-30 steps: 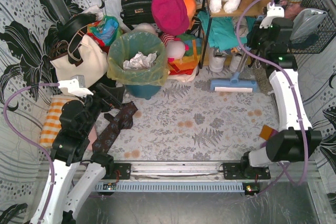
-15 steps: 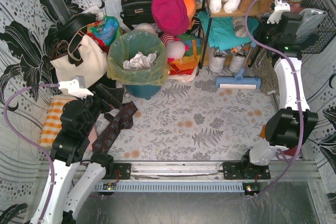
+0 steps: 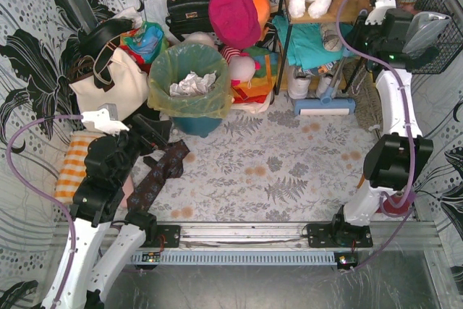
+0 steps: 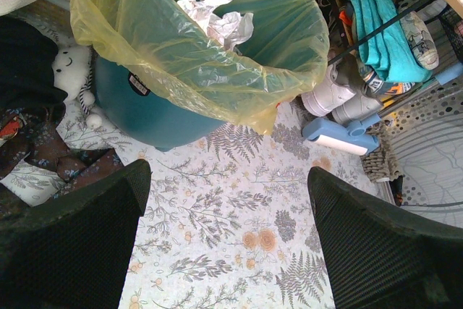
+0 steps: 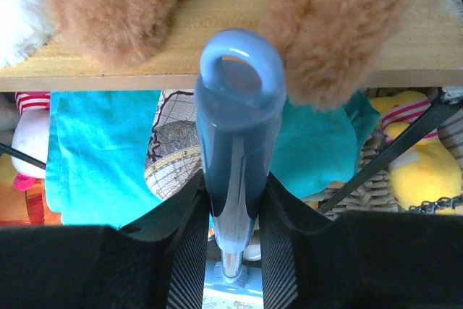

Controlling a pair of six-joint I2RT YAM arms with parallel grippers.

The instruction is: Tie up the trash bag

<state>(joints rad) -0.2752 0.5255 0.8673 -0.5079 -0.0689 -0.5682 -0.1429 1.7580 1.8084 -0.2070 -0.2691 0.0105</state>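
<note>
The left gripper point(image 4: 228, 173) hangs well above the floor, jaws spread wide and empty. Just beyond it, the trash bag point(image 4: 217, 70) lines the teal bucket point(image 4: 166, 124), its rim folded outward. Far right, well apart from the bag, the right gripper point(image 5: 235, 208) clamps a blue handle point(image 5: 239, 121).

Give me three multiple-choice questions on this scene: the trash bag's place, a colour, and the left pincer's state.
1. Where is the trash bag? A) lining the teal bucket B) flat on the floor C) hung from the shelf
2. What colour is the handle in the right pincer? A) red B) blue C) black
3. How is the left pincer? A) shut on the bag B) open, empty C) shut on paper
Answers: 1 A, its top folds over the bucket's rim; 2 B, the looped handle it grips is blue; 3 B, its jaws stand wide apart, nothing between.
</note>
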